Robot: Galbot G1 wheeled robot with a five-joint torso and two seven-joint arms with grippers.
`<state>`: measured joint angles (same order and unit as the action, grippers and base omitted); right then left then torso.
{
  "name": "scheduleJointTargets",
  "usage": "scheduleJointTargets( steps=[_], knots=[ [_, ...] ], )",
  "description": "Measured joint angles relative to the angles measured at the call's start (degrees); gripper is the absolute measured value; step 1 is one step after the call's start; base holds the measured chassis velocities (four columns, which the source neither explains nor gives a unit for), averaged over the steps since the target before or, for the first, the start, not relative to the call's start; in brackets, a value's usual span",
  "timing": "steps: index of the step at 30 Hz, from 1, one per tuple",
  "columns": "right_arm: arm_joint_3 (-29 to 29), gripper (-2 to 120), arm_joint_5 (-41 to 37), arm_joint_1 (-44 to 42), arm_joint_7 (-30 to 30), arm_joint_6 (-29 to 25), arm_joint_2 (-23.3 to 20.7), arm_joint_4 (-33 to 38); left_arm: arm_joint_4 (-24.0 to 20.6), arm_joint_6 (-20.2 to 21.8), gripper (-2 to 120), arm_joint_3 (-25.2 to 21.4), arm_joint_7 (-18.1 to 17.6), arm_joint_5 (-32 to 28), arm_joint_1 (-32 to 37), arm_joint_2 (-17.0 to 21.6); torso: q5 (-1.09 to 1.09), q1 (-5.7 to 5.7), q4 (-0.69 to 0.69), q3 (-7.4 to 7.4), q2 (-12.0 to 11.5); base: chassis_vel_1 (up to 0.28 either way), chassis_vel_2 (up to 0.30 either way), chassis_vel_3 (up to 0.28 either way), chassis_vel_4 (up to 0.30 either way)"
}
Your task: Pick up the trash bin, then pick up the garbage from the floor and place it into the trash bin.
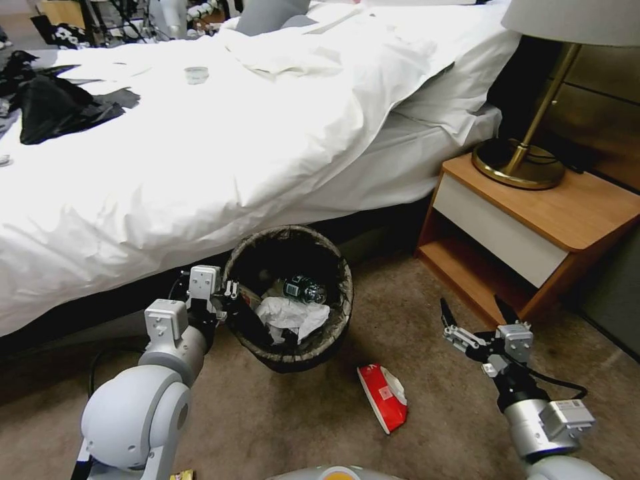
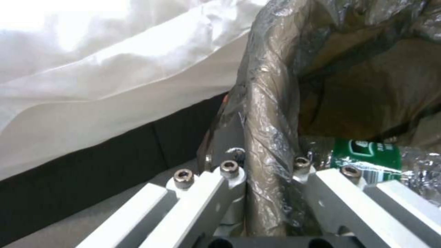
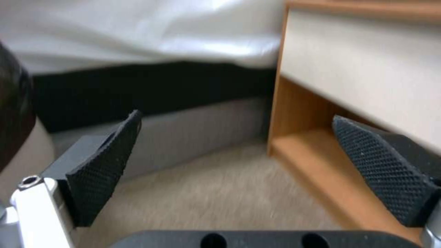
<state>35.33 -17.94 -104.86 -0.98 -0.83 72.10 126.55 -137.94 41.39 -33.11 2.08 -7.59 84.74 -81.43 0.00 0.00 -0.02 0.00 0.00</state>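
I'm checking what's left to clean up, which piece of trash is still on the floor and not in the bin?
The flat red packet, lying on the carpet between the bin and the right gripper. The tissue and green-labelled bottle are already inside the bin.

A bed with a rumpled white duvet [image 1: 220, 133] fills the room from nine to twelve o'clock. Black clothing [image 1: 57, 107] lies on it at ten o'clock. At two o'clock stands a wooden nightstand [image 1: 533, 227] with a brass lamp [image 1: 527, 160] on top. Beige carpet [image 1: 427, 373] covers the floor.
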Motion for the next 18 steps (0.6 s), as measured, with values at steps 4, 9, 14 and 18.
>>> scheduleJointTargets(
  steps=[4,9,14,18],
  knots=[
    [-1.0,100,-3.3,-0.3,-0.1,2.9,-2.3,-1.4,0.0,0.0,2,-0.3,0.0,0.0,0.1,0.1,0.00,0.00,0.01,0.00,0.0,0.000,0.000,0.000,0.000],
    [-3.2,100,-6.5,-0.2,-0.4,7.0,-7.0,-4.6,-0.1,0.0,2,-0.4,0.0,-0.1,0.1,0.2,0.01,0.00,0.01,0.00,0.0,0.000,0.000,0.000,0.000],
    [-5.7,100,-10.0,1.0,-0.3,12.6,-9.8,-7.0,0.0,0.0,2,-0.3,0.0,-0.1,0.0,0.1,0.00,0.00,0.02,0.00,0.0,0.000,0.000,0.000,0.000],
    [-8.0,100,-10.7,3.3,-0.3,15.8,-10.0,-10.2,0.0,0.0,2,-0.3,0.0,-0.2,0.0,0.1,0.00,0.00,0.01,0.00,0.0,0.000,0.000,0.000,0.000]
  ],
)
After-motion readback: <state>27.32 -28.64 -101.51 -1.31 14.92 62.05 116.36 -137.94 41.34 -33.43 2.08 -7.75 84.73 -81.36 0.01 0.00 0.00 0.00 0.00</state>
